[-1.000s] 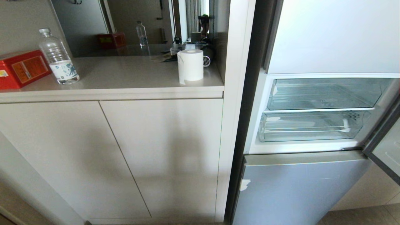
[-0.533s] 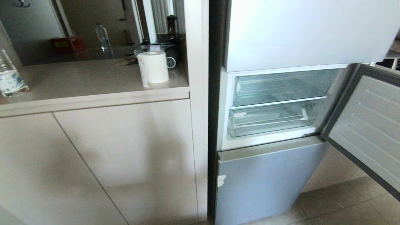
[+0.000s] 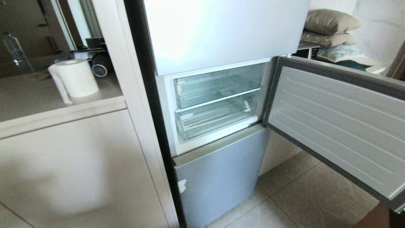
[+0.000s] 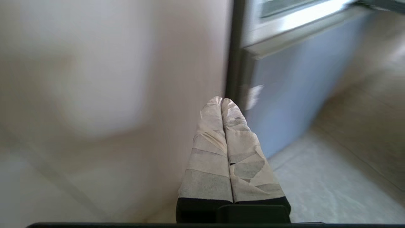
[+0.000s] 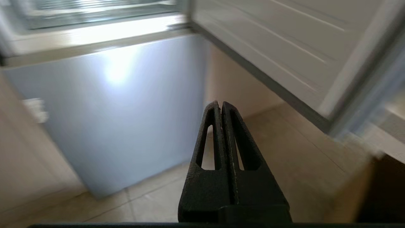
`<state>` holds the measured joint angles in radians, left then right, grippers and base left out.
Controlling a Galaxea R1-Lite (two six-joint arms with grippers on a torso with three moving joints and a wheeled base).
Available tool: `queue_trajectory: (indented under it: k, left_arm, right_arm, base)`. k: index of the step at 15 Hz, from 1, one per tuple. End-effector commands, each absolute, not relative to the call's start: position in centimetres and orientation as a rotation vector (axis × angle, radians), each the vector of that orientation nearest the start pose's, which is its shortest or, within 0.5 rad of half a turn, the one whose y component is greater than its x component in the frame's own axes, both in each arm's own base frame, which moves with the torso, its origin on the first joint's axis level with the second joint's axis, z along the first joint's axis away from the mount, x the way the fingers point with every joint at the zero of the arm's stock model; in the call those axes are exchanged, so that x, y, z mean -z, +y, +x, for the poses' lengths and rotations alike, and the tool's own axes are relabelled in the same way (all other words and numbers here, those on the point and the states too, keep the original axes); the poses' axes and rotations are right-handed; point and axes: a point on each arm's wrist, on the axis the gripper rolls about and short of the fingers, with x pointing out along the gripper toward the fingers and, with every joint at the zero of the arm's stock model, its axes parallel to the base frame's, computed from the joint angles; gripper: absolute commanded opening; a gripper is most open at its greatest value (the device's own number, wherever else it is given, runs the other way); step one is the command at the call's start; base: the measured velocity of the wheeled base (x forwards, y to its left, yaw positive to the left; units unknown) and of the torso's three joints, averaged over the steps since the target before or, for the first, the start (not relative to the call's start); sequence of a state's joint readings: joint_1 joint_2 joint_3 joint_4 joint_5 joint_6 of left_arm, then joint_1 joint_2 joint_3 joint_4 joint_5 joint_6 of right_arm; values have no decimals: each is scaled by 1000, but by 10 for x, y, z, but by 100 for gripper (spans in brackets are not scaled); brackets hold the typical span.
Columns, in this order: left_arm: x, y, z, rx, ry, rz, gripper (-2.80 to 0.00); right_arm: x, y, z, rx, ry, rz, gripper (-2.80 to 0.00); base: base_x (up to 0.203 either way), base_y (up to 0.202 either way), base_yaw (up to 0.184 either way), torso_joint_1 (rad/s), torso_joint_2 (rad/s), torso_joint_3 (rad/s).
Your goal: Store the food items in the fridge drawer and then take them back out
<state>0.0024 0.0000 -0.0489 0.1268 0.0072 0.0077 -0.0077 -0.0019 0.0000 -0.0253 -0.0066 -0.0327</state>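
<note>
The fridge drawer [image 3: 215, 122] sits pushed in, directly under the shallower upper drawer [image 3: 218, 85], inside the open middle compartment of the fridge. Above the fridge drawer hangs a closed white door panel; below it is a closed grey freezer door [image 3: 218, 177]; to its right the compartment's own door [image 3: 341, 126] stands swung wide. The fridge drawer is clear plastic with a ribbed floor, and it looks empty. Its long axis runs across the fridge front, side to side. No food items show in any view, so where they lie cannot be told.

Neither arm appears in the head view. The left gripper [image 4: 223, 101], its fingers wrapped in pale tape and pressed together, holds nothing and points at the seam between the cabinet and the grey freezer door, below the fridge drawer and to its left. The right gripper [image 5: 220, 104], black, is likewise closed and empty, aimed low at the floor tiles [image 5: 284, 152] beside the freezer door, below the fridge drawer. The fridge drawer lies up and ahead of both grippers; the right gripper seems squarer to it.
</note>
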Motion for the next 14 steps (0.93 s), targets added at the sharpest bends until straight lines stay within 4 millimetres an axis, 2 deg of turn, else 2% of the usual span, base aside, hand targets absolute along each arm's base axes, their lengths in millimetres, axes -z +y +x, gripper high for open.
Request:
queue_trajectory:
  k: [1, 4, 6, 10, 11, 14]
  left_arm:
    - [-76, 0, -27, -10, 78, 8, -280]
    - [-76, 0, -27, -10, 78, 8, -280]
    - [-76, 0, -27, -10, 78, 8, -280]
    - [-76, 0, -27, -10, 78, 8, -280]
    - [-76, 0, -27, -10, 78, 8, -280]
    - [-76, 0, -27, -10, 78, 8, -280]
  right_arm:
    - [-78, 0, -23, 15, -24, -31, -280]
    - [-78, 0, -22, 13, -8, -5, -280]
    - [-93, -1, -20, 39, -52, 55, -280]
    - [-168, -3, -25, 153, -204, 332, -280]
    - [-180, -3, -22, 192, -216, 389, -280]
    - [-209, -7, 12, 347, -223, 453, -280]
  base:
    - [2, 5, -162, 2, 2, 2]
    - [0, 2, -79, 1, 1, 1]
    - [0, 0, 0, 0, 0, 0]
    - [0, 0, 0, 0, 0, 0]
    - [0, 0, 0, 0, 0, 0]
    - [0, 0, 0, 0, 0, 0]
